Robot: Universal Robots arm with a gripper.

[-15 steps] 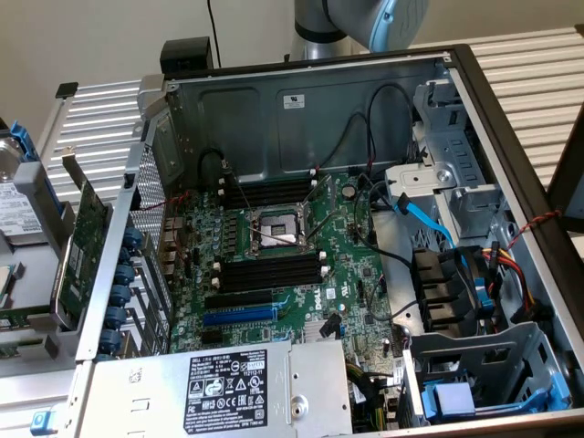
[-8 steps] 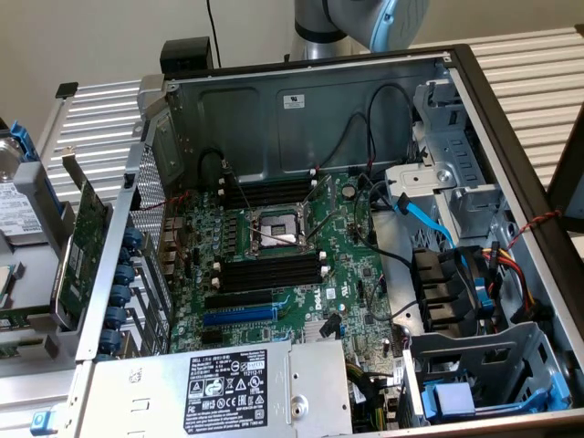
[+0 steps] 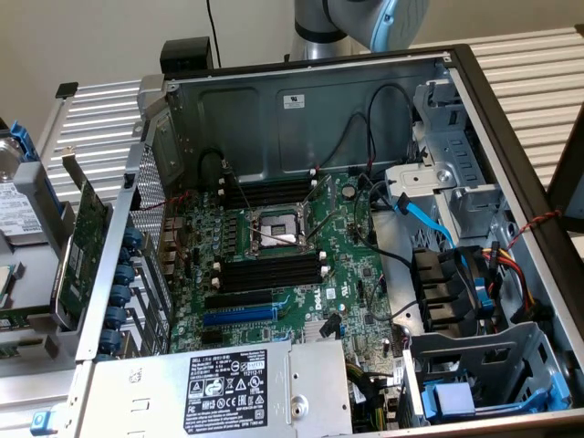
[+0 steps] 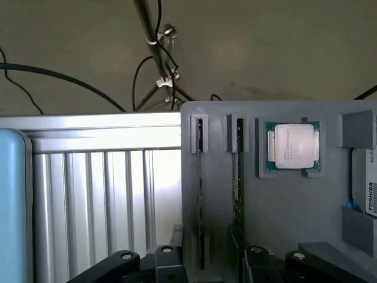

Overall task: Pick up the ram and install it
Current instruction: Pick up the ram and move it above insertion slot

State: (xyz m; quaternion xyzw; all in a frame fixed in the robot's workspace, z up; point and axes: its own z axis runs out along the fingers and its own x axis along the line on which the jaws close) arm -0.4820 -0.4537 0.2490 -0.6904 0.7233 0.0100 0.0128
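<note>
1. Wrist view: the gripper [image 4: 209, 265] stood wide open, its black fingers [image 4: 126, 262] spread apart and holding nothing.
2. The ram [image 4: 200, 188] stood on edge in a narrow slot of a grey tray [image 4: 283, 218], running straight away from the gripper, its near end in the gap between the fingers.
3. A second stick [image 4: 237, 177] stood in the neighbouring slot, just beside the ram and parallel to it, its near end close to one finger.
4. Raised grey slot walls flanked the far ends of both sticks.
5. Beyond the second stick, a processor [image 4: 291, 145] lay flat in its own pocket of the tray, and further out a hard drive [image 4: 368, 188] sat at the tray's edge.
6. On the ram's other side lay the ribbed metal table [image 4: 106, 194], with dark cables [image 4: 156, 65] past the tray's far end.
7. Exterior view: the arm [image 3: 360, 23] rose behind an open computer case [image 3: 274, 109]; how the case lay from the gripper could not be told.
8. On the motherboard [image 3: 356, 274], two banks of black slots [image 3: 269, 271] sat on either side of the processor socket [image 3: 276, 228], with black cables trailing near the far bank.
9. A green expansion card [image 3: 87, 233] stood outside the case, and a power supply [image 3: 228, 388] filled its near corner.
</note>
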